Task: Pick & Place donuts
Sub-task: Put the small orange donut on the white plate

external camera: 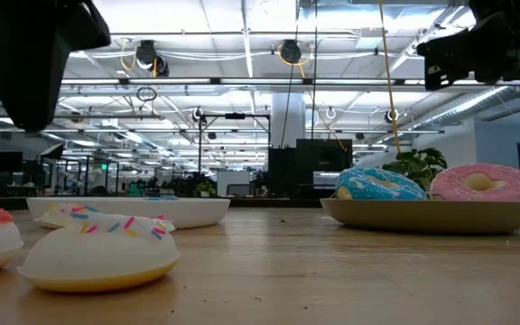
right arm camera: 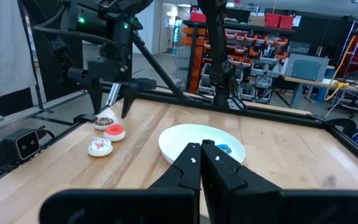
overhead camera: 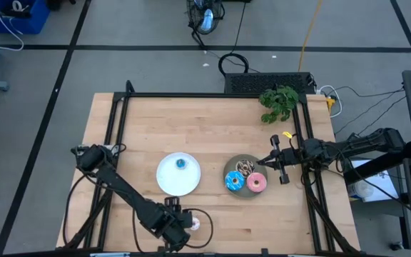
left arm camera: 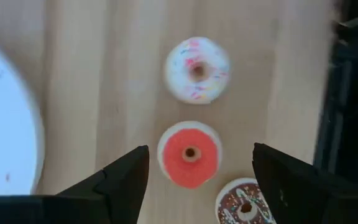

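Observation:
My left gripper (left arm camera: 199, 168) is open near the table's near edge (overhead camera: 179, 224), above the red mini donut (left arm camera: 190, 154); one finger stands on each side of it and neither touches it. The pale pink-white mini donut (left arm camera: 197, 68) and the brown mini donut (left arm camera: 246, 205) lie on the wood beside it. A blue mini donut (overhead camera: 181, 163) lies on the white plate (overhead camera: 170, 182). The blue-iced donut (overhead camera: 234, 181), the pink-iced donut (overhead camera: 256, 183) and the brown drizzled donut (overhead camera: 245, 167) sit on the grey plate (external camera: 431, 215). My right gripper (right arm camera: 201, 155) is shut and hovers by the grey plate's right rim (overhead camera: 261, 163).
A leafy green plant (overhead camera: 279, 102) stands at the table's far right corner. A black frame rail (overhead camera: 212, 95) runs along the far edge and down both sides. Bare wood lies between the two plates and along the far half of the table.

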Controlling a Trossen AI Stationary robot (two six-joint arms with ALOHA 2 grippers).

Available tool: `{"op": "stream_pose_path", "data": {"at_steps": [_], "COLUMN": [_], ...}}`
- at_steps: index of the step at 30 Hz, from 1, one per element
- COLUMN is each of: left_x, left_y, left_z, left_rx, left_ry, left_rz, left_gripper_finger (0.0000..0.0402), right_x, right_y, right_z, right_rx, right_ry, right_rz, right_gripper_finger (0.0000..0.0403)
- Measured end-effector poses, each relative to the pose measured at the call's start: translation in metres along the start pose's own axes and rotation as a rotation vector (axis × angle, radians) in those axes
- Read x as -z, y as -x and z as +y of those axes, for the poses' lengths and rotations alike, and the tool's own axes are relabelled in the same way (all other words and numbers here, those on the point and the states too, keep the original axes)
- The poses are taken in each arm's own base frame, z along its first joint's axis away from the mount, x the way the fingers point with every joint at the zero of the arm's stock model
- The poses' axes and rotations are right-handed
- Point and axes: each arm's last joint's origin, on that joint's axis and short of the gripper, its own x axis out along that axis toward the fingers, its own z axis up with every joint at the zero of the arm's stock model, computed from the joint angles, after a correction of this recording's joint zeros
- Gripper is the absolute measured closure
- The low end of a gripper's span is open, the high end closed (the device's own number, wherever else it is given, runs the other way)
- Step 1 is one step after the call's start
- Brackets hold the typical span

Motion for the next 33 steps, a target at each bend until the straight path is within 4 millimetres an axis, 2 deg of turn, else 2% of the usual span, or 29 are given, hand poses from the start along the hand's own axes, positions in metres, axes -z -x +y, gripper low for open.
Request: {"op": "stream_pose_path", "data": {"at_steps": [3, 10, 23, 33], "left_x": [-0.003, 0.007, 0.014, 0.020], "left_y": [-0.001, -0.016, -0.035, -0.048], "left_z": [0.009, 0.013, 0.015, 0.019], "left_rx": [-0.037, 0.014, 0.087, 0.104], "left_ry": [0.082, 0.083, 0.095, 0.101], "left_rz": [0.032, 0.103, 0.097, 0.076], "left_gripper_finger": [0.0116, 0.0113, 0.0079, 0.0078], "right_x": [0.000, 0.000, 0.001, 0.001], "right_y": [0.000, 0.000, -0.001, -0.001], "right_z": [0.000, 0.000, 0.000, 0.000], "right_rx": [0.000, 0.000, -0.001, -0.001], "right_ry": [0.003, -0.006, -0.009, -0.019], "right_rz": [-0.001, 0.002, 0.012, 0.012], "right_gripper_finger": [0.0403, 0.0403, 0.0403, 0.0403]}}
